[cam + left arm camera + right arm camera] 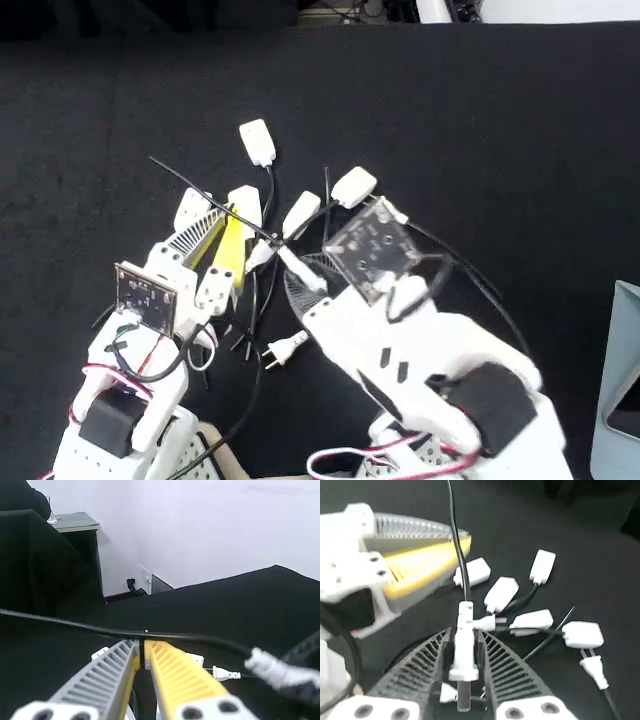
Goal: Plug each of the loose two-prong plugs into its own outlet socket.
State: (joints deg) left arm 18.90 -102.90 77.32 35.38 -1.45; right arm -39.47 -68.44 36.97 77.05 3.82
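Item: right pincer (464, 632), mine, clenched on a white two-prong plug (463, 660). The plug sits lengthwise between the black ribbed fingers (422, 665), and its black cord (70, 624) runs off toward 10 o'clock in the high view. Item: left pincer (142, 644), mine, grey and yellow fingers (175, 675) drawn together. That cord crosses right at their tips, and they do not pinch it. Item: five white outlet sockets (300, 213) on black leads, scattered mid-bench (480, 110) just beyond both pincers. The farthest socket (257, 141) is at 12 o'clock of the group and the right-hand socket (353, 186) at 2 o'clock; the other three lie close around my left pincer's tips and the held plug. Item: second plug (287, 349), white, lying loose on the black cover at 6 o'clock of the group, between my two arms and apart from every socket. Item: third plug (592, 667), prongs bare, lying just beside one of the sockets.
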